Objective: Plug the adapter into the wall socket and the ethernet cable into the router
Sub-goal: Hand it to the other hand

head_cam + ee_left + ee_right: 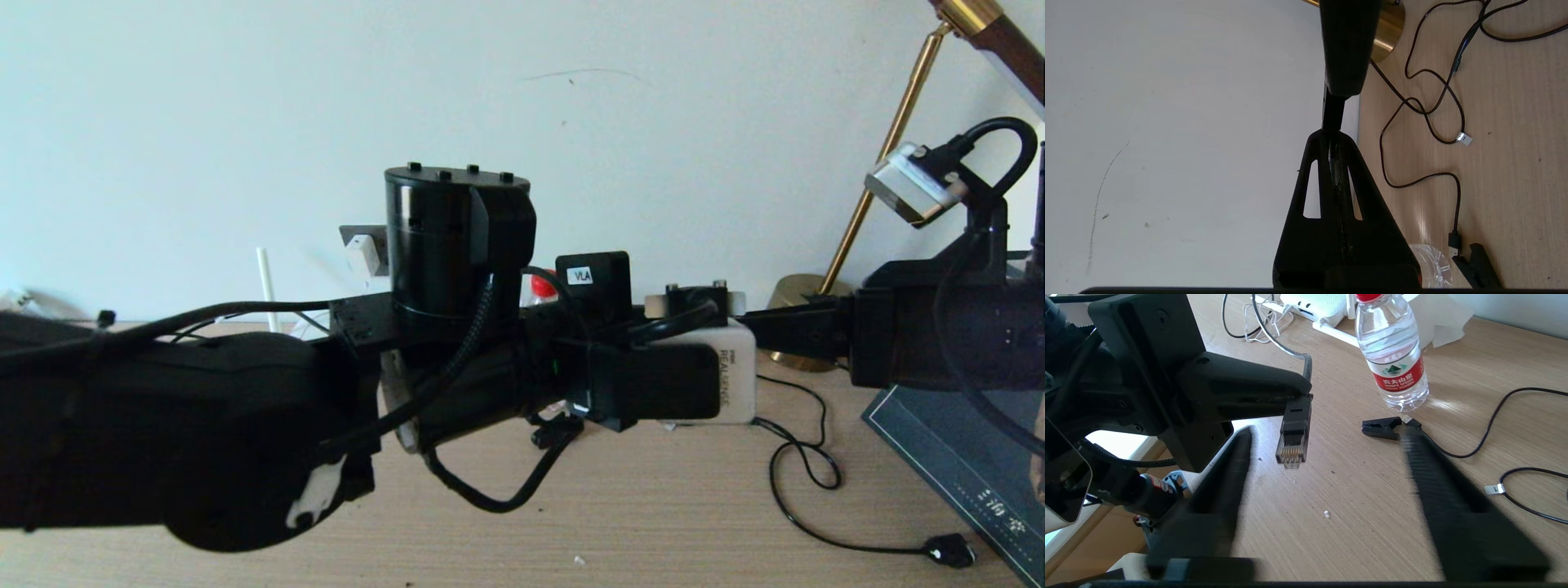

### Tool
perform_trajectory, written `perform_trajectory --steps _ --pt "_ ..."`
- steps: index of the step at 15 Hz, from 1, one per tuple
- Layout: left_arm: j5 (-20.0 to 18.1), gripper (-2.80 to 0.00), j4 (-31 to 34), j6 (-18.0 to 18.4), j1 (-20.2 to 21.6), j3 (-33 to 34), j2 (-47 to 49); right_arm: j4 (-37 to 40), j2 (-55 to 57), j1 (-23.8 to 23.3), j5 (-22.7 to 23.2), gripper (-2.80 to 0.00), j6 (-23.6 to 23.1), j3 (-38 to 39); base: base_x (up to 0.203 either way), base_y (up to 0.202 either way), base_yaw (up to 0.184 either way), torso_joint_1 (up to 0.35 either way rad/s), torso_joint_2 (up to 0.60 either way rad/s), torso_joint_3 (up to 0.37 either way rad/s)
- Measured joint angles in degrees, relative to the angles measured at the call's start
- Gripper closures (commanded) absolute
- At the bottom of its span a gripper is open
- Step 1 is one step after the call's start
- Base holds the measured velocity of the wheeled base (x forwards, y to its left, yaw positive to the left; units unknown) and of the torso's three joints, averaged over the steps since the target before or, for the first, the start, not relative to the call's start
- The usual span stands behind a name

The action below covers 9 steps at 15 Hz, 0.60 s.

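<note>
**Handover of the ethernet plug**

Pale wall behind, wood-grain worktop point(1372, 522) below: the second step is in hand. Above the worktop, the left end effector point(1290, 398) is clamped on the ethernet cable point(1293, 437), its clear-tipped plug hanging down. The right end effector point(1327, 457) faces it with fingers apart on either side of the plug, not touching. Beyond the plug lies the router point(1323, 308), beside the water bottle point(1394, 355). The adapter point(362, 255) already seems seated in the wall socket point(365, 237). Next, probably: close squarely on the plug's boot, then carry it to the router's ports.
</note>
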Motion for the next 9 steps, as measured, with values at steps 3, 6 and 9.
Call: perform_trajectory --steps 3,6,9 --pt "0.0 0.00 0.0 -0.6 -0.5 0.5 -0.3 0.0 0.0 0.6 0.0 0.00 0.0 -0.2 0.000 0.000 0.000 0.000 0.00 0.000" --pt "0.1 0.00 0.1 -0.7 -0.8 0.6 -0.5 -0.1 -0.2 0.9 0.1 0.00 0.1 -0.2 0.000 0.000 0.000 0.000 0.00 0.000" --pt "0.1 0.00 0.0 -0.7 -0.9 0.8 -0.5 0.0 -0.3 1.4 0.0 0.00 0.1 0.1 0.000 0.000 0.000 0.000 0.00 0.000"
